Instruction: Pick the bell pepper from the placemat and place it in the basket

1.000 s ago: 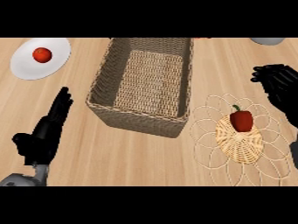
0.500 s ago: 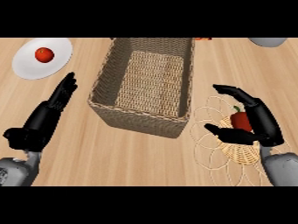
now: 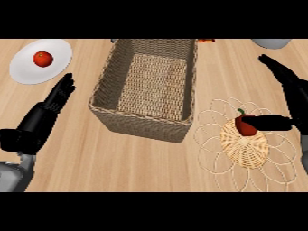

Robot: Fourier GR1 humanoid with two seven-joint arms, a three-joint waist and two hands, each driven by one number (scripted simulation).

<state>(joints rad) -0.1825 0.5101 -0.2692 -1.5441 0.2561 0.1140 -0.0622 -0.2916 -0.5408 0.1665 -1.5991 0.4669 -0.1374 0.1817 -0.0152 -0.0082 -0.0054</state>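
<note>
A red bell pepper (image 3: 245, 126) with a green stem stands on the round woven placemat (image 3: 249, 155) at the lower right. My right hand (image 3: 304, 104) is just right of it, fingers straight and pointing away from me, open. Its thumb (image 3: 271, 122) reaches left and touches the pepper's side. The long wicker basket (image 3: 103, 97) sits in the middle, left of the placemat, with nothing inside. My left hand (image 3: 40, 121) rests open at the lower left, fingers straight, beside the basket.
A white plate (image 3: 24, 72) with a small red fruit (image 3: 43, 58) lies at the upper left. A grey bowl (image 3: 271, 43) shows at the top right edge. A small orange thing (image 3: 207, 40) peeks from behind the basket's far end.
My right hand came in over the pepper, then drew back to its right side with fingers straightened and the thumb against it. The pepper stays on the placemat. The left hand shifted slightly.
</note>
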